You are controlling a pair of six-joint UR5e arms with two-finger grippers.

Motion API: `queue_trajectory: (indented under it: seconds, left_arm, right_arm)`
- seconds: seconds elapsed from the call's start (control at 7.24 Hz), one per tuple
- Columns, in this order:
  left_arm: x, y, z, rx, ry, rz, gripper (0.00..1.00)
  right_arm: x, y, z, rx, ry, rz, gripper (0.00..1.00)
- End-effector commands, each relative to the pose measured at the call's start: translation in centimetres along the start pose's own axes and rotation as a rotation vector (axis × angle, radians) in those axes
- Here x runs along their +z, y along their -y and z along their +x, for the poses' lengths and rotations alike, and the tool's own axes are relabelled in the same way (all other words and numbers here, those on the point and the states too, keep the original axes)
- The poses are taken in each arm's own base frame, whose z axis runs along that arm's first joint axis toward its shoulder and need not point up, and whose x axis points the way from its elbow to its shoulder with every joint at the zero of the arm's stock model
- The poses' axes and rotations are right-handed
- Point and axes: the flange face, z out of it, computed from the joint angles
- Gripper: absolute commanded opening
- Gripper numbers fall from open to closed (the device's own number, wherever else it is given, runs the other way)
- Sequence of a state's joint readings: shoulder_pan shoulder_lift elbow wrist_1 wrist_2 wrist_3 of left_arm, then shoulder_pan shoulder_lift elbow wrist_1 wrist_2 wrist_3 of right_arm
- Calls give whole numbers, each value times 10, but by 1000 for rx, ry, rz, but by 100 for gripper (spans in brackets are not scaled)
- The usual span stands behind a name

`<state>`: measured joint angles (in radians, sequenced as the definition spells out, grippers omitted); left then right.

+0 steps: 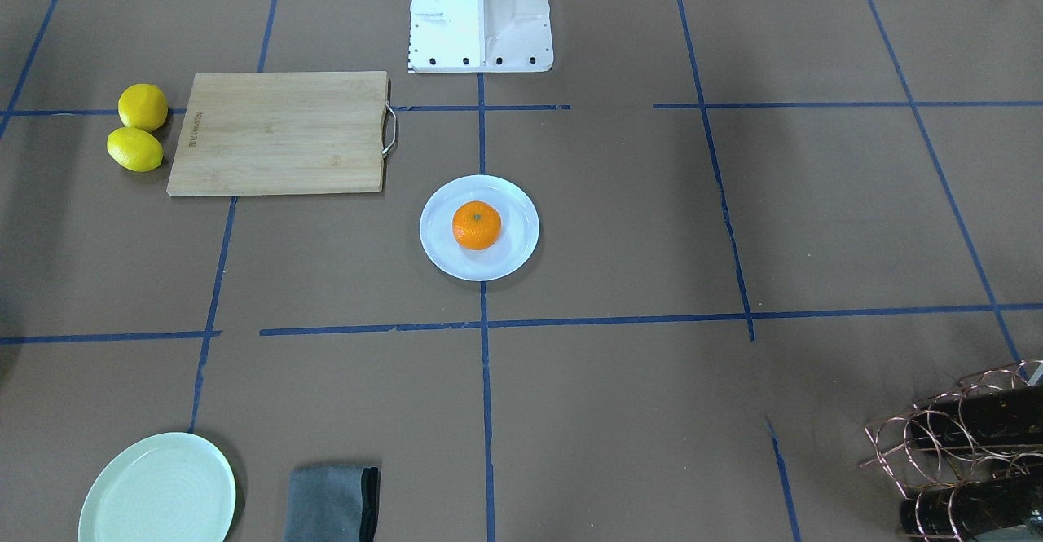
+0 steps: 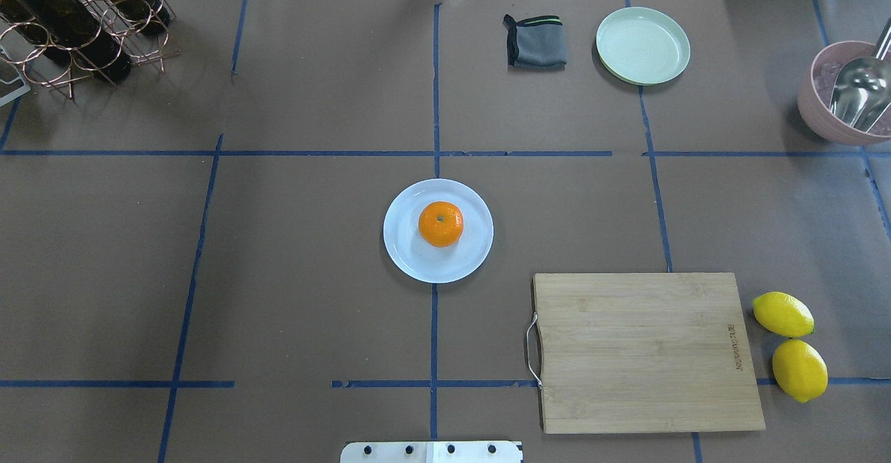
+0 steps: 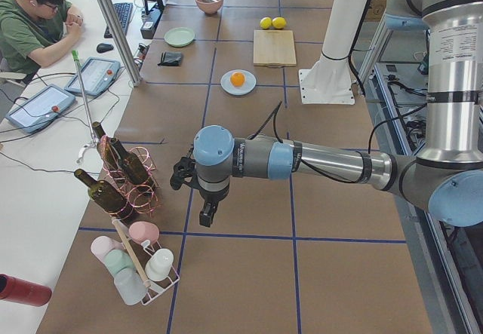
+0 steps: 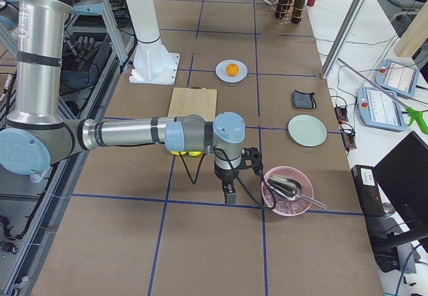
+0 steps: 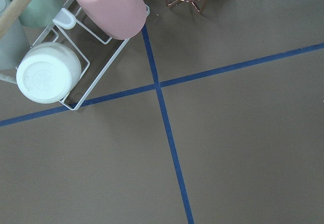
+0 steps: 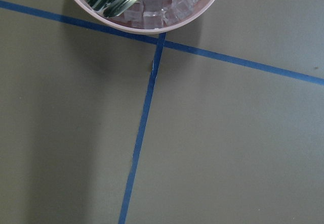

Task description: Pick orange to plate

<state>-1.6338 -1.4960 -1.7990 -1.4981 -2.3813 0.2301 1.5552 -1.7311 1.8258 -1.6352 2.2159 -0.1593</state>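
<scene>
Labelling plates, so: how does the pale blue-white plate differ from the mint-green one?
The pale blue-white plate holds the orange; the mint-green plate is bare. The pale blue-white plate sits mid-table; the mint-green plate lies near the far edge, beside the grey cloth. Both are round.

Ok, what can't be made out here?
State of the left claw and right claw: shown only in side views.
Part of the pink bowl: cut off by the overhead view's right edge.
Lettering on the cutting board: too small, overhead view.
Underside of the orange on the plate: hidden by the fruit.
</scene>
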Motion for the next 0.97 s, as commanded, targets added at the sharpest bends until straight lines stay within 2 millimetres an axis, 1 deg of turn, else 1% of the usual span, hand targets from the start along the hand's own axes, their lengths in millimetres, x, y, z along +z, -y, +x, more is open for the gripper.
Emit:
queue_trajectory:
  seconds: [0.0, 0.28, 0.41, 0.83]
  left_arm:
    - [0, 0, -1, 1, 7, -1, 100]
    - [3, -1, -4, -7, 5, -8, 100]
    - [5, -7, -4, -12, 4, -12, 100]
    - [5, -9, -5, -13, 5, -14, 100]
  right_arm:
    - [4, -2, 3, 10, 3, -8, 100]
    - [5, -2, 0, 16, 41, -3, 100]
    - [7, -3, 2, 19, 42, -8, 100]
    - [12, -4, 5, 25, 44, -17, 100]
